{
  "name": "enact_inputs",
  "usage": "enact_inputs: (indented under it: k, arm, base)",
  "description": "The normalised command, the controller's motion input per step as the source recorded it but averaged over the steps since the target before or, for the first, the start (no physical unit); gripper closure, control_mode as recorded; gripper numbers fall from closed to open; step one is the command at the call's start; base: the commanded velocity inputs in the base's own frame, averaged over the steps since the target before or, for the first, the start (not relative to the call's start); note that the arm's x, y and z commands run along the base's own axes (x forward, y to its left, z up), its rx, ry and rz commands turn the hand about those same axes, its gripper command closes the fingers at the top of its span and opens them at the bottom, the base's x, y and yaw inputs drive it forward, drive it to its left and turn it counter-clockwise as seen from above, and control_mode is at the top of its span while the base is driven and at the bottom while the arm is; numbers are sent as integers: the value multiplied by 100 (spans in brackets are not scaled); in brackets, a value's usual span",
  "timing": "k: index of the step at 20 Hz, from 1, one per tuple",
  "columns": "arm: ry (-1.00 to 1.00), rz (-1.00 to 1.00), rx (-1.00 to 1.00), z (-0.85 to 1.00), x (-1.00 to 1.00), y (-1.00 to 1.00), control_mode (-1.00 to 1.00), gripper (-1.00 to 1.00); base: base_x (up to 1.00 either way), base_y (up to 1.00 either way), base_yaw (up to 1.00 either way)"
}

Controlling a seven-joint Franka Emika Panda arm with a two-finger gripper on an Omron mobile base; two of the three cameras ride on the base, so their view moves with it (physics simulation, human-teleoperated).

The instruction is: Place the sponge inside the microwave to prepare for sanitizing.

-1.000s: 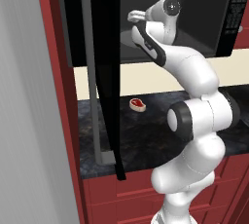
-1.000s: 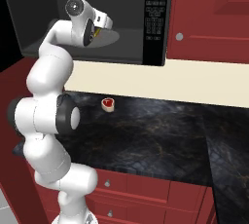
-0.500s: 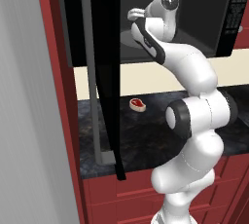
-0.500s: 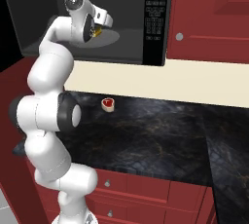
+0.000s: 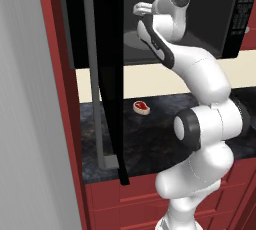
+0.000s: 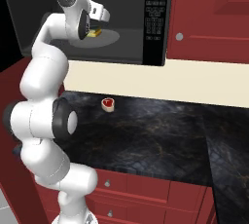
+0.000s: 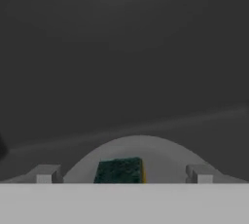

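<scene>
jaws: spread wide, holding nothing
gripper (image 7: 121, 175): inside cavity, sponge released between tips
yellow block sponge with dark green top (image 7: 119, 170): lies on round glass turntable (image 7: 160, 152), 6 o'clock
black box microwave (image 6: 158, 21): door open for loading

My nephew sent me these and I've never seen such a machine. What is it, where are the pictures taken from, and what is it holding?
It is a rendered kitchen with a white robot arm. Two cameras sit behind the arm, left and right; a third sits on its hand. The arm reaches into the open microwave, where the sponge lies on the turntable. The hand view shows the gripper with its fingers spread wide either side of the sponge, apparently not gripping it. On the dark counter lies a small red-and-white steak-shaped piece.
</scene>
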Motion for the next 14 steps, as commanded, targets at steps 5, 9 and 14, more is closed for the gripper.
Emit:
enact_inputs:
  k: [5, 9, 14]
  arm:
    - [-27, 0, 0, 0, -59, 0, -100, -100]
    - [-12, 0, -1, 8, -65, 0, -100, -100]
    - [-7, 0, 0, 35, -91, 0, -100, -100]
  base:
    - [0, 0, 0]
    - [0, 0, 0]
    - [0, 0, 0]
